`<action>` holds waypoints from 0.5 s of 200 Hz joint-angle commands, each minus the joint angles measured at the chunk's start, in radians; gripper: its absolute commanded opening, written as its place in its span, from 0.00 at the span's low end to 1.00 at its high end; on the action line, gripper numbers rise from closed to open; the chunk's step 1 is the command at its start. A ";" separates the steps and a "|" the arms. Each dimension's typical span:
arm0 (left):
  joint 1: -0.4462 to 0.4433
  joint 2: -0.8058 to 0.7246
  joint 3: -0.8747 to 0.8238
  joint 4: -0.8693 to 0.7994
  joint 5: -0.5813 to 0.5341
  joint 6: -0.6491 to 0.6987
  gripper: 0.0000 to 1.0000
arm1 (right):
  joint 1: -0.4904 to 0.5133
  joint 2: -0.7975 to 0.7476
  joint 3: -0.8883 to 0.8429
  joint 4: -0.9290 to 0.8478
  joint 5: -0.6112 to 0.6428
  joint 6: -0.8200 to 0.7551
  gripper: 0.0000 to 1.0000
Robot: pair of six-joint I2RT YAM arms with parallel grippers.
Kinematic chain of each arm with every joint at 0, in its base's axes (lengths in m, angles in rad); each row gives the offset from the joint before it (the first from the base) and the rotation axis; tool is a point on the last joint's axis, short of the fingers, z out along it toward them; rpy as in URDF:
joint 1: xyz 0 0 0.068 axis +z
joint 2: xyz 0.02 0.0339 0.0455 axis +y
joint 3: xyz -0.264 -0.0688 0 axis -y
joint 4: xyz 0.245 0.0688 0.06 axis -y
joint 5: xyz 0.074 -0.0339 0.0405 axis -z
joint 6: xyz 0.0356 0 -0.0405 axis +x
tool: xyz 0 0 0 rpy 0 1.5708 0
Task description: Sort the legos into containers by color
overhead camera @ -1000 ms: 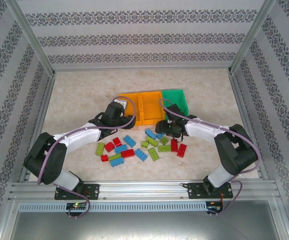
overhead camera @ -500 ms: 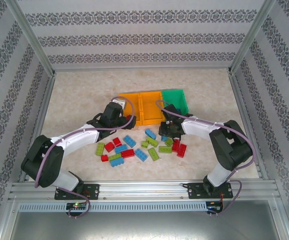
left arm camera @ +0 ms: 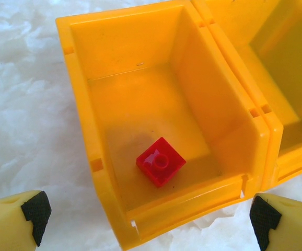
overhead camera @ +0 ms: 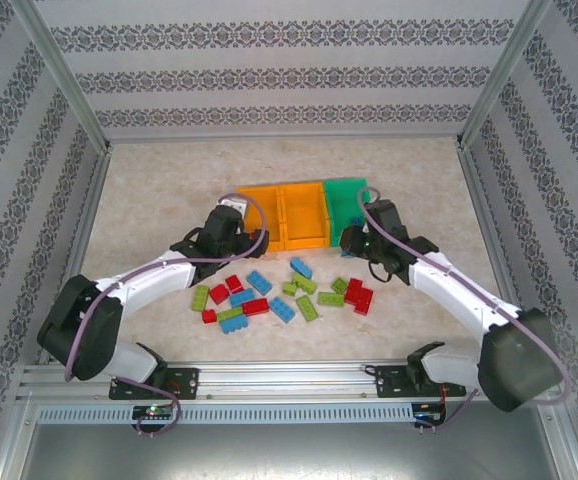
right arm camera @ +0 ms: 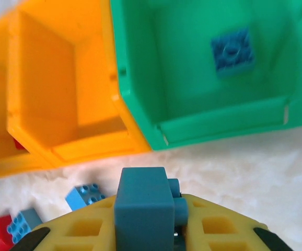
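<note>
**Table** (overhead camera: pixel 169 190): pale marbled top, patterned walls on three sides.

**Arms:** L arm (overhead camera: pixel 159 275) reaches fwd to the left end of the bin row. R arm (overhead camera: pixel 459 290) reaches in to the near side of the green bin.

**Containers:** three bins joined in a row at table centre. L to R: orange bin (left arm camera: pixel 140 78), second orange bin (overhead camera: pixel 304 215), green bin (overhead camera: pixel 347 200).

**Left gripper** (left arm camera: pixel 148 214): jaws spread wide, nothing between them. It hovers over the near wall of the L orange bin, black pads (left arm camera: pixel 35 210) either side of the bin front.

**Right gripper** (overhead camera: pixel 354 240): pressed together, pinching a blue lego (right arm camera: pixel 143 201) between yellow fingers (right arm camera: pixel 219 230). It is held just in front of the green bin, above the table.

**Legos:**
- Loose pile (overhead camera: pixel 279 290) of red, blue and lt green bricks on the table between the arms, near side of the bins.
- One red brick (left arm camera: pixel 160 161) lies on the floor of the L orange bin, studs down.
- One blue brick (right arm camera: pixel 233 50) lies in the green bin, around the middle.
</note>
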 commanded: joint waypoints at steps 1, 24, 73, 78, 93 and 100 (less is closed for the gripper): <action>-0.014 -0.041 -0.025 -0.004 -0.043 -0.014 1.00 | -0.041 -0.005 0.029 0.010 0.014 -0.112 0.24; -0.014 -0.070 -0.050 -0.012 -0.071 -0.028 1.00 | -0.048 0.065 0.158 -0.065 0.051 -0.235 0.24; -0.013 -0.162 -0.118 -0.099 -0.143 -0.073 1.00 | -0.115 0.286 0.310 -0.052 0.036 -0.332 0.25; -0.013 -0.165 -0.118 -0.123 -0.148 -0.079 1.00 | -0.117 0.310 0.323 -0.051 0.036 -0.340 0.25; -0.013 -0.158 -0.106 -0.199 -0.150 -0.101 1.00 | -0.122 0.379 0.364 -0.051 0.040 -0.363 0.26; -0.013 -0.153 -0.100 -0.233 -0.142 -0.110 1.00 | -0.124 0.409 0.381 -0.056 0.040 -0.369 0.27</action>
